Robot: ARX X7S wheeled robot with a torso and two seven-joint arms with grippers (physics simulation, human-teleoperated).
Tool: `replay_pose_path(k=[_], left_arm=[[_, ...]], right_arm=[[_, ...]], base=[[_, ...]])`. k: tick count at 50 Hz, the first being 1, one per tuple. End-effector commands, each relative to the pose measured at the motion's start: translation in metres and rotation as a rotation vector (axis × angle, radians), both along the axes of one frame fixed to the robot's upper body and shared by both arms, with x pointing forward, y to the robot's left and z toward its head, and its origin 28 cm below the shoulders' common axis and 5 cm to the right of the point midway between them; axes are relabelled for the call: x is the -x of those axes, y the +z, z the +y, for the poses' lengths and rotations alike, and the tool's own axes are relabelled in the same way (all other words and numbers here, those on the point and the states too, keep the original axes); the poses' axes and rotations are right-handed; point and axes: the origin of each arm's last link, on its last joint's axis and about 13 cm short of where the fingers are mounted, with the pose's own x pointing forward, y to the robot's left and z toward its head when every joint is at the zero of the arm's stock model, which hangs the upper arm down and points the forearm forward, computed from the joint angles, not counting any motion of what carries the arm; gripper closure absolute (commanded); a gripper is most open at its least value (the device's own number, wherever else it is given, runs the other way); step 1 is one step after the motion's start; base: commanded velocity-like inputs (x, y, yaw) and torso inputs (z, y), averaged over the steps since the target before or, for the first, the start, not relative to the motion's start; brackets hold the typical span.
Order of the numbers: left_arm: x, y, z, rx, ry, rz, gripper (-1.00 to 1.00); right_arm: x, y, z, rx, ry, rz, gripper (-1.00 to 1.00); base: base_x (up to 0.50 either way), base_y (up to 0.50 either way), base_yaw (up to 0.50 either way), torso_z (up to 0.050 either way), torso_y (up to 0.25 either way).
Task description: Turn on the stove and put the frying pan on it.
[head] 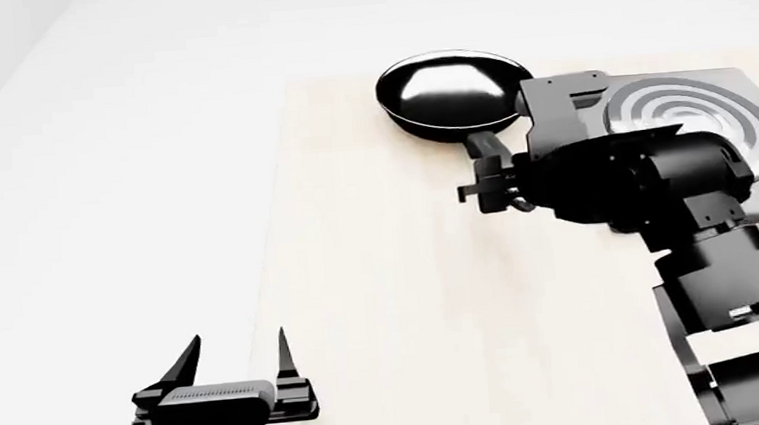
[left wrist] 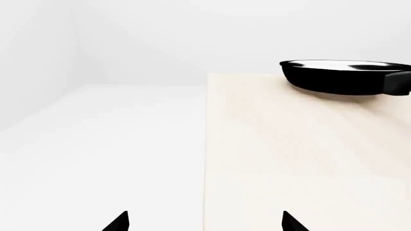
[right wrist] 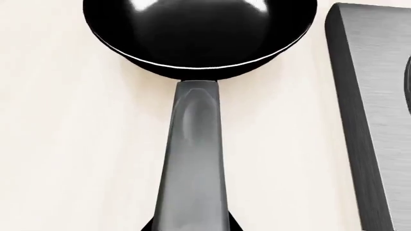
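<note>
The frying pan [head: 451, 89] is round, glossy black and shiny inside, and sits on the table left of the stove [head: 693, 105], a dark grey slab with ring burner. Its handle [head: 486, 145] points toward me. My right gripper [head: 492, 193] is closed on the handle; in the right wrist view the fingertips press both sides of the handle [right wrist: 192, 159] at my gripper [right wrist: 192, 226], with the pan bowl [right wrist: 199, 33] ahead and the stove edge [right wrist: 366, 96] beside it. The stove's knob is hidden behind my right arm. My left gripper [head: 240, 358] is open and empty at the table's left edge; the left wrist view shows its gap [left wrist: 205, 224] and the pan [left wrist: 340, 77] far off.
The light wooden table [head: 426, 299] ends at a straight left edge, with white floor [head: 110, 191] beyond; that edge also shows in the left wrist view [left wrist: 207, 144]. My right arm's black links [head: 645, 184] cover part of the stove.
</note>
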Motion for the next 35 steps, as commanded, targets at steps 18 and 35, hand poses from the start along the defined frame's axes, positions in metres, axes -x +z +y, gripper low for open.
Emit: replay_pose_path(k=[18, 35], left_arm=[[-0.001, 0.000, 0.000, 0.000, -0.002, 0.000, -1.00], [-0.001, 0.000, -0.001, -0.001, -0.003, 0.000, -1.00]], right_arm=[[0.013, 0.020, 0.002, 0.021, 0.031, -0.217, 1.00], [0.028, 0.018, -0.003, 0.005, -0.001, -0.287, 1.00]], base=[[0.00, 0.00, 0.00, 0.000, 0.001], [0.00, 0.00, 0.00, 0.000, 0.002]])
